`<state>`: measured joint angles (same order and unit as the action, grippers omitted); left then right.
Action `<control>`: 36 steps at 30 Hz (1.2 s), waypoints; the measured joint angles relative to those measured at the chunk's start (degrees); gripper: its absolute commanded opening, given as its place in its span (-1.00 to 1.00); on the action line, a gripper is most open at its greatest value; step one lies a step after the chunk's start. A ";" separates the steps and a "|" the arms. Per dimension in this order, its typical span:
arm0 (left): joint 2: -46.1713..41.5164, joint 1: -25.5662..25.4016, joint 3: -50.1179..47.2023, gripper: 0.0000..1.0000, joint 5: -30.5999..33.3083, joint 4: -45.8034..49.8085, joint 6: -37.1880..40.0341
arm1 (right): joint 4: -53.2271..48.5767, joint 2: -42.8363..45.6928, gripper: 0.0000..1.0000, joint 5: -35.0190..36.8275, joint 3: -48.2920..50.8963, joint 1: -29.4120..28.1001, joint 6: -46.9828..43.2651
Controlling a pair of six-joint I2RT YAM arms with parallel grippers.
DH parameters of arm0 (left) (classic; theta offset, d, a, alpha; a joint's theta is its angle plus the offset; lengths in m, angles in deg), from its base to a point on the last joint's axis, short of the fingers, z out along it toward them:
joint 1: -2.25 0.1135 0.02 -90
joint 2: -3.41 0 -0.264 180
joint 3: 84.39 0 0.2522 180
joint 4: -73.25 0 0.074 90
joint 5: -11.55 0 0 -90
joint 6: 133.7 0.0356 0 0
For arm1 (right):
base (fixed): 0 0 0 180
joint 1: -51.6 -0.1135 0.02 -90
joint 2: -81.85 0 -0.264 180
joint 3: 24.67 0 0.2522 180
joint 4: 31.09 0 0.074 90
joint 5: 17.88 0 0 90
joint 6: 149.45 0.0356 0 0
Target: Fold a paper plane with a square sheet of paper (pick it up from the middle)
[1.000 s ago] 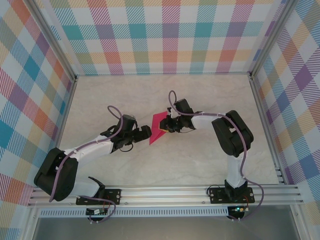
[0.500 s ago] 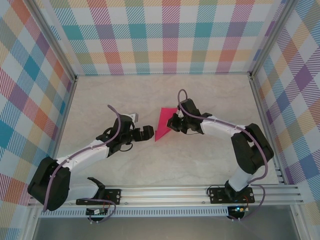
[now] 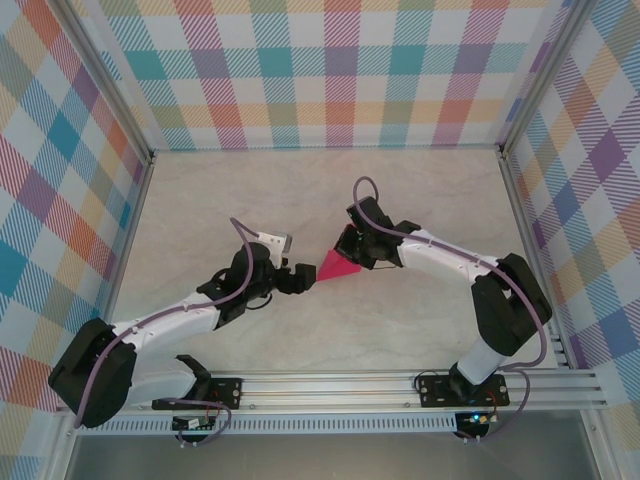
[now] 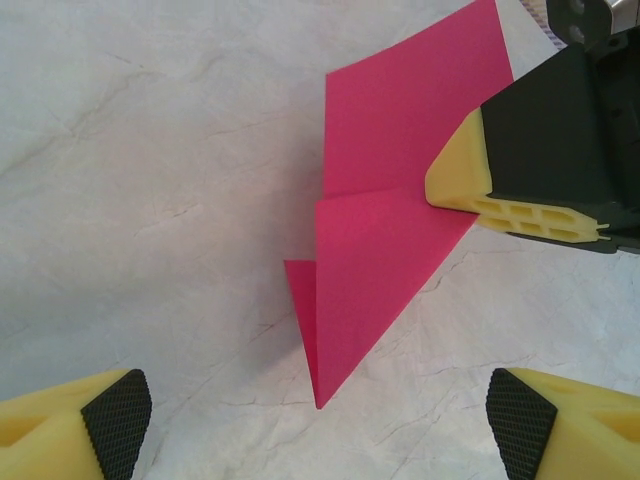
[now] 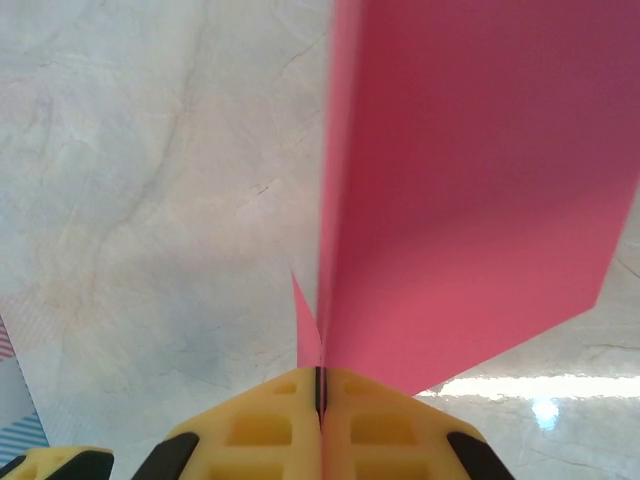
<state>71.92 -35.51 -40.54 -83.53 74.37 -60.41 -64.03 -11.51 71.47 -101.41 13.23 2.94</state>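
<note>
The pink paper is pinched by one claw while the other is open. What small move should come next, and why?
Probably the left gripper eases forward and closes on the pointed tip of the folded paper. Its jaws stand open with that tip just ahead of them, while the right gripper is shut on the other end.

No writing can be read in any of the views — no text, label, brand, number or sign is legible on anything.
</note>
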 measured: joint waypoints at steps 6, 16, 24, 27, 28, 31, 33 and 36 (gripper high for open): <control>4.63 -0.61 -0.66 0.42 -3.10 -6.10 1.73 | -0.83 -0.52 -0.92 0.00 0.83 0.00 4.39; 14.71 -5.62 -1.14 0.25 -3.76 -16.04 4.04 | -3.63 -2.84 -0.90 -1.42 1.64 0.00 10.29; 20.76 -8.48 -1.46 0.06 -0.85 -23.80 8.48 | -3.80 -4.66 -0.90 -5.57 1.92 0.68 13.81; 23.10 -8.96 -1.44 0.00 0.31 -25.42 9.90 | -3.41 -5.70 -0.90 -7.28 2.32 1.07 14.82; 23.67 -9.11 -1.44 -0.01 0.52 -25.92 10.21 | -3.41 -5.88 -0.90 -7.69 2.47 1.20 15.08; 25.05 -9.79 -1.44 -0.03 1.18 -27.76 11.39 | -2.93 -6.19 -0.91 -9.09 2.99 1.62 15.93; 25.90 -10.10 -1.44 -0.03 1.36 -28.87 12.09 | -2.91 -6.19 -0.90 -9.73 3.04 1.84 16.39; 27.36 -10.43 -1.46 -0.05 1.44 -30.25 13.33 | -2.73 -6.19 -0.91 -10.69 3.06 2.19 16.85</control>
<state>99.29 -45.94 -42.00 -82.09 44.12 -47.08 -66.76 -17.70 60.78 -98.35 15.42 19.79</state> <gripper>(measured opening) 0.482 0.049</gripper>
